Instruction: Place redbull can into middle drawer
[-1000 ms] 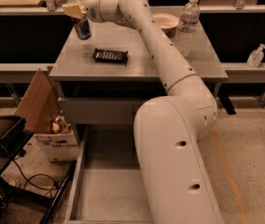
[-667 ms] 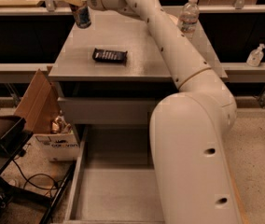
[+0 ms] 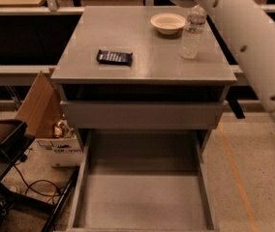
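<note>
The robot's white arm [image 3: 244,37] runs off the top edge, its gripper out of sight (likewise the redbull can; grip cannot be told); the middle drawer [image 3: 142,199] stands open below a cabinet top [image 3: 142,37] bearing bowl [image 3: 167,22], water bottle [image 3: 192,33] and snack bar [image 3: 114,57].

Matt grey metal middle drawer [image 3: 142,197], clear plastic bottle [image 3: 193,33]; gripper out of view.

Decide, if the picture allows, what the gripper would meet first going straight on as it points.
Not settled here: the gripper is out of view, beyond the top edge where the arm leaves the picture, so its heading is hidden. The middle drawer stands open below.
</note>
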`<state>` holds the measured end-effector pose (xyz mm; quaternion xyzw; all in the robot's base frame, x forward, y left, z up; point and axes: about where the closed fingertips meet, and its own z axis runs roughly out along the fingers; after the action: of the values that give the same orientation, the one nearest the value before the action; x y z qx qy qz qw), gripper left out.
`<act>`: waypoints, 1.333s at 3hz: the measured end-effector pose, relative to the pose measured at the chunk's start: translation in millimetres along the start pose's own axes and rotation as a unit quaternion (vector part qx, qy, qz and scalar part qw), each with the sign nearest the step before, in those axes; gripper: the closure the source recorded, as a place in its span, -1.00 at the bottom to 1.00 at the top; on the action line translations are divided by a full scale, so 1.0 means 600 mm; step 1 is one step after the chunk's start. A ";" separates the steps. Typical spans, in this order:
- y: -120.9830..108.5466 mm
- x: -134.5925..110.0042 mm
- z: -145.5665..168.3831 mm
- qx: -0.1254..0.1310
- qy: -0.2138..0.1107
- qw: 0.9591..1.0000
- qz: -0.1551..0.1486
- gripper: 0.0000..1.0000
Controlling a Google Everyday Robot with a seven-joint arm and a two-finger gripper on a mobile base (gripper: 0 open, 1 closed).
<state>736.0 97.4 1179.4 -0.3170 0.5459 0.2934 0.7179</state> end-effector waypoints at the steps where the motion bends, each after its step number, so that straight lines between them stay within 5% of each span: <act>1: 0.074 -0.005 -0.064 -0.007 -0.004 0.999 0.033 1.00; 2: 0.140 0.093 -0.120 -0.035 0.016 0.995 0.096 1.00; 3: 0.232 0.200 -0.215 -0.062 0.034 0.980 0.183 1.00; 4: 0.259 0.301 -0.318 -0.040 0.063 0.972 0.223 1.00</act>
<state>544.6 60.5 944.2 -0.2334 0.6347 0.4472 0.5854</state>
